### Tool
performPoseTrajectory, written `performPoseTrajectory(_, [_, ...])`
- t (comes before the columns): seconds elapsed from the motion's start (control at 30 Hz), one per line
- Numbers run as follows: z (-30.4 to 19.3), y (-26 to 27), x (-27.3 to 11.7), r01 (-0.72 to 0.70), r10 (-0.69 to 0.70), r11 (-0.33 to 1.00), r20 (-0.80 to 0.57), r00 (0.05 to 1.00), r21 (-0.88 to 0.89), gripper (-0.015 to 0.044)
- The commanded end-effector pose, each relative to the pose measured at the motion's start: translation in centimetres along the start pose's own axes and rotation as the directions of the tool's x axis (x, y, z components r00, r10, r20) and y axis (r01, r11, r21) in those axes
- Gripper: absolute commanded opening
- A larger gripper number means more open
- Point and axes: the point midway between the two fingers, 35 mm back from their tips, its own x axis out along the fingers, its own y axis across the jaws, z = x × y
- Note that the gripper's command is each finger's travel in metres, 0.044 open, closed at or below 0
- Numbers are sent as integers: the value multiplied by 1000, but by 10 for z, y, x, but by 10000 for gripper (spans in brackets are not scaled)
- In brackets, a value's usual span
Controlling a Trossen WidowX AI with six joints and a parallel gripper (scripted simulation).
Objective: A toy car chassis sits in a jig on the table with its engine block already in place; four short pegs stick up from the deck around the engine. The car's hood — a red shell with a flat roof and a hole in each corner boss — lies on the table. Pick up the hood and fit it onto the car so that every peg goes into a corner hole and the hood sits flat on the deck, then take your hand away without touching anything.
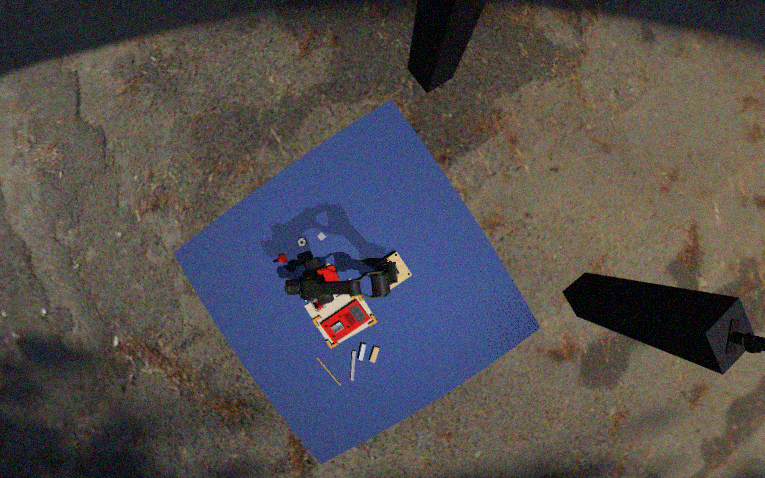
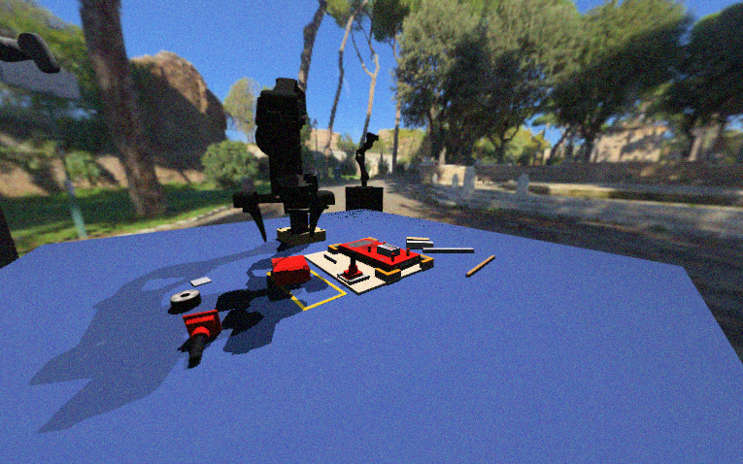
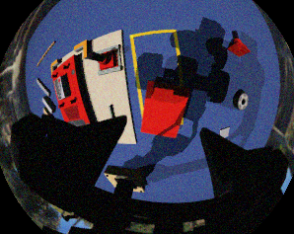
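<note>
So my fingers (image 2: 263, 231) are wide apart with nothing between them, hanging above the bench (image 1: 433, 237) (image 2: 478, 357) (image 3: 188, 194) and pointing down. The red hood (image 1: 327, 273) (image 2: 290, 271) (image 3: 164, 113) is sitting on the bench beside the jig's pale board (image 2: 328, 266) (image 3: 107, 93), partly over the yellow outline (image 2: 325, 300) (image 3: 136, 63). The red chassis (image 1: 338, 333) (image 2: 366, 257) (image 3: 72, 105) is in its jig with pegs sticking up, so yeah, hood's not on. There's also a white-and-black ring (image 1: 301, 238) (image 2: 176, 299) (image 3: 239, 105) lying well apart from the jig.
</note>
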Motion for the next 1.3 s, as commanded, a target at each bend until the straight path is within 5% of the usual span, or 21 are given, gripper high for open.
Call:
performPoseTrajectory(0.0, [-3, -2, 1, -12, 13, 1000, -13, 1000, 28, 440])
performPoseTrajectory(1.27, [-2, -2, 35, -12, 13, 1000, -13, 1000, 28, 440])
